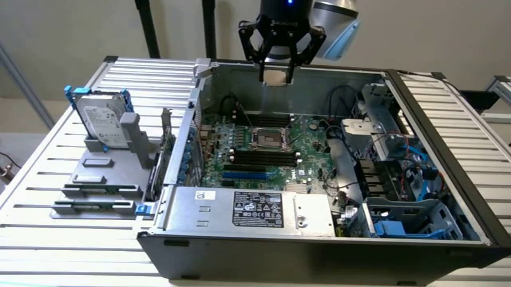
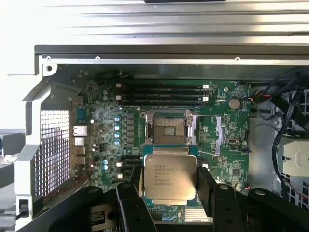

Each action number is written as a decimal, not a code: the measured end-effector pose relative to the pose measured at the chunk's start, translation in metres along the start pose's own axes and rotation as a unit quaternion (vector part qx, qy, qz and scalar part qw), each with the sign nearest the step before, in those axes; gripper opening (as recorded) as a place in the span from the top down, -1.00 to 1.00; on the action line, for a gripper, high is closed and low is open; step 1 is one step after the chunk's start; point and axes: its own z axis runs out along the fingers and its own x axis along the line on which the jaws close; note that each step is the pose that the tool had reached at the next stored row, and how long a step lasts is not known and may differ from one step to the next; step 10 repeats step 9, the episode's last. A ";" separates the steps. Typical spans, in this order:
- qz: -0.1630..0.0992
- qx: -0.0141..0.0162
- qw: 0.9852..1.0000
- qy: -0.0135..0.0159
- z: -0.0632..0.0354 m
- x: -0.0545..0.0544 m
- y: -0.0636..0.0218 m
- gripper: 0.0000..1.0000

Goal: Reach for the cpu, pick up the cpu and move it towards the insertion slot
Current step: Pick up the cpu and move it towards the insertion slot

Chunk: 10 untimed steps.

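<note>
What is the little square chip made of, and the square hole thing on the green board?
The cpu, held in the gripper, looks like metal: a dull silver-grey top with printed text and a paler rim. The insertion slot seems to have a shiny silvery metal frame around a dark centre, probably plastic with tiny contacts. The motherboard looks like green circuit board.

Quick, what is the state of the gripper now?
Gripper: closed on the cpu, held above the open case, over the motherboard.
</note>
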 end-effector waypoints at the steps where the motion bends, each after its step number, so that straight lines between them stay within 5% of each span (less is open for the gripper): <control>1: 0.000 -0.001 1.000 0.000 0.0003 0.000 0.0001 -0.08; 10: 0.000 -0.003 1.000 0.000 0.0009 0.000 0.0010 -0.08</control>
